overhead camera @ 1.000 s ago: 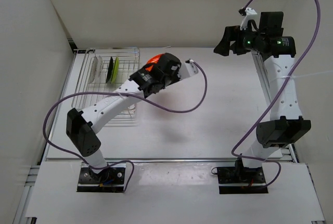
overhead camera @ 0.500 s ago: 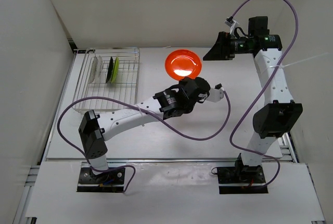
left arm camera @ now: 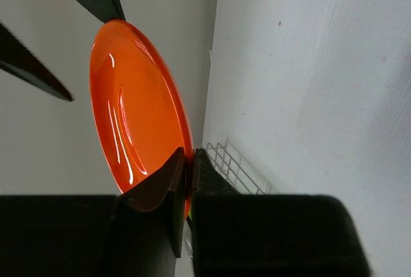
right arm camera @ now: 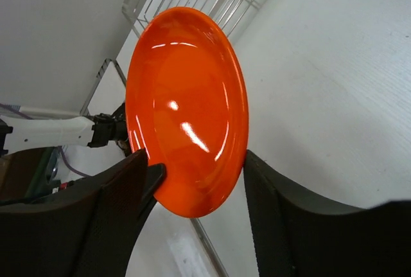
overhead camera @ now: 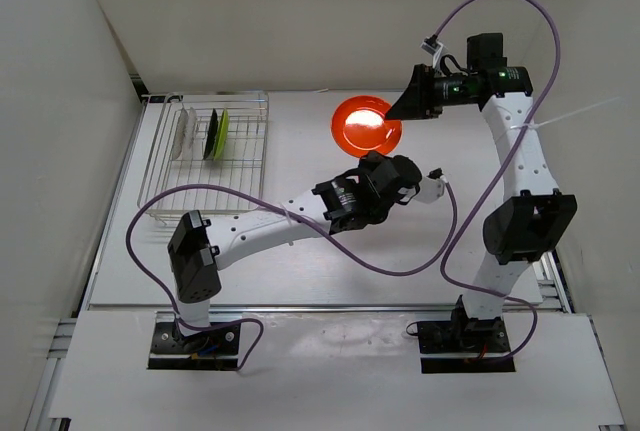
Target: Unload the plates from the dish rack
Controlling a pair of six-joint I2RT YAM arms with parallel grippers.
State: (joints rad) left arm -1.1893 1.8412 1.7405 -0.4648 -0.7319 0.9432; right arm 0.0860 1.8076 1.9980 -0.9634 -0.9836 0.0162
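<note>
The orange plate (overhead camera: pixel 366 125) is being held out of the rack (overhead camera: pixel 250 111), above the bench (overhead camera: pixel 300 141), having been carried rightward from the rack's edge within the last second. Its rim is being pinched by the left tool (left arm camera: pixel 188 161); the right tool (right arm camera: pixel 196 161), spread wide, is being closed in around it. A handover is seemingly being set up, while three plates (overhead camera: pixel 205 134) are waiting racked

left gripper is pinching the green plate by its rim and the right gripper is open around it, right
No: the left gripper is pinching the orange plate by its rim, not a green one, as the left wrist view shows. The right gripper is indeed open around it.
</note>
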